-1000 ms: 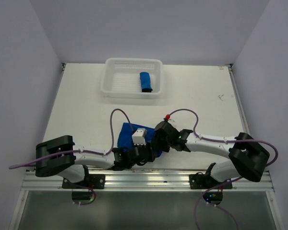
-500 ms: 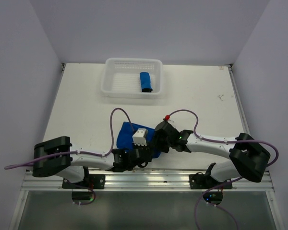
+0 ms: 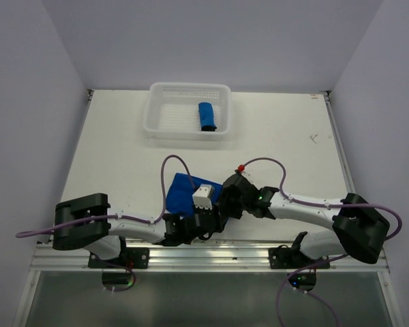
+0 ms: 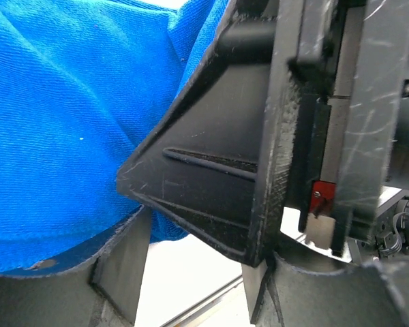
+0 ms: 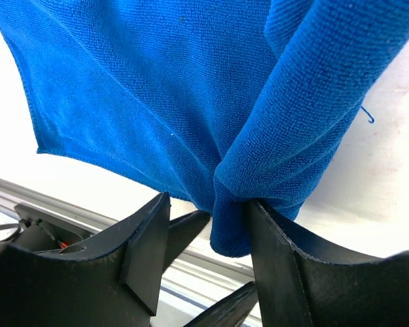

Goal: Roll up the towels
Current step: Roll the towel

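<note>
Two right fingers [image 5: 144,253] straddle a towel [image 5: 157,102] fold; left fingers [image 4: 116,272] sit apart, touching it.

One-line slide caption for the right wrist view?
Right end effector straddles a bunched fold of the royal-blue soft cloth towel lying on the white table.

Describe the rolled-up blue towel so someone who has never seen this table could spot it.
At the far edge of the white table sits a white plastic basket. Inside it, toward the right, lies a royal-blue cloth towel rolled into a tight cylinder. The other blue towel lies loose outside the basket, at the near edge.
</note>
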